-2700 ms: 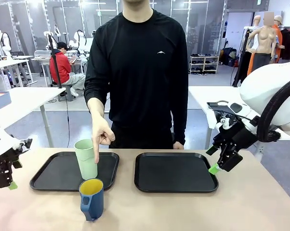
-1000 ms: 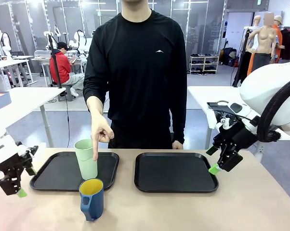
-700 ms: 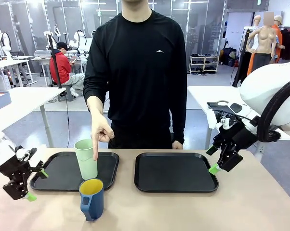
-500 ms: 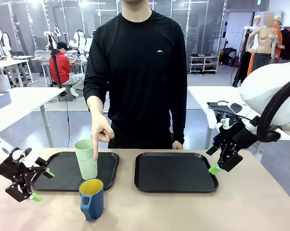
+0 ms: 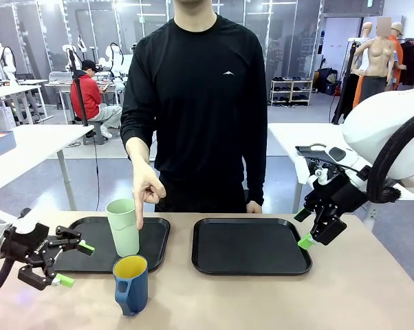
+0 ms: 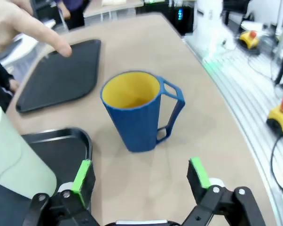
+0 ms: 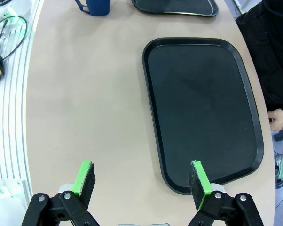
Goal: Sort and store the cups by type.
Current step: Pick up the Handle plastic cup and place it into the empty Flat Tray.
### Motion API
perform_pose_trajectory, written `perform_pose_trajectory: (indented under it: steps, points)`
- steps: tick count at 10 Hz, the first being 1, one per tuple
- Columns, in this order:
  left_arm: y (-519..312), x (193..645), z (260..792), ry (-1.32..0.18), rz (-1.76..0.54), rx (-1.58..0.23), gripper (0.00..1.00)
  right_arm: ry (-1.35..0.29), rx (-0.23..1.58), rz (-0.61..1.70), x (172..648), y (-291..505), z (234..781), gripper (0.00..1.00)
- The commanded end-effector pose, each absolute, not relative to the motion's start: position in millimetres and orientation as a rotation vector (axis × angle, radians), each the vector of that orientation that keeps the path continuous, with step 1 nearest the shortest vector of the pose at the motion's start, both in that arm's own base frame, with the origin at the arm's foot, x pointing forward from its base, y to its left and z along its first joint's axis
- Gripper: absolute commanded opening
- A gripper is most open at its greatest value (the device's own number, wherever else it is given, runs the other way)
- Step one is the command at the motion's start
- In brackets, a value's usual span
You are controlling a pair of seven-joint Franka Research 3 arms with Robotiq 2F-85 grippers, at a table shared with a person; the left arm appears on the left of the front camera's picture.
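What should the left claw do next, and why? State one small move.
Probably ease the open left claw forward until its pads straddle the dark blue handled mug with yellow inside: it stands on bare table straight ahead of the claw, apart from the pale mint-green tumbler on the black left tray.

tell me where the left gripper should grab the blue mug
Probably the blue mug's body, from its left side: one of the left gripper's fingers on each side of it. It stands upright, its handle faces the robot and the tumbler crowds the far side.
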State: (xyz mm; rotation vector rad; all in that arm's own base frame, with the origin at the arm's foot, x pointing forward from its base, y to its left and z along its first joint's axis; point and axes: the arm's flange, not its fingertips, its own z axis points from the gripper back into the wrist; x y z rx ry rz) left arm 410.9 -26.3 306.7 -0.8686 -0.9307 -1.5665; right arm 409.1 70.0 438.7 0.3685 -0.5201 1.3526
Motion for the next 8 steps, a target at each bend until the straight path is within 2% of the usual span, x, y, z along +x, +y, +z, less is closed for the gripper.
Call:
perform_pose_trajectory:
  steps: [1,7,8]
  points:
    - [-15.0,429.1,298.2,-1.003,-1.472,-0.996,1.0,-0.515,0.36,1.351,406.2,70.0,439.5,1.0]
    - [-8.3,437.2,293.1,-1.082,-1.31,-1.155,1.0,-0.515,0.36,1.351,406.2,70.0,439.5,1.0]
    - [3.0,438.9,307.8,-1.091,-1.261,-1.084,1.0,-0.515,0.36,1.351,406.2,70.0,439.5,1.0]
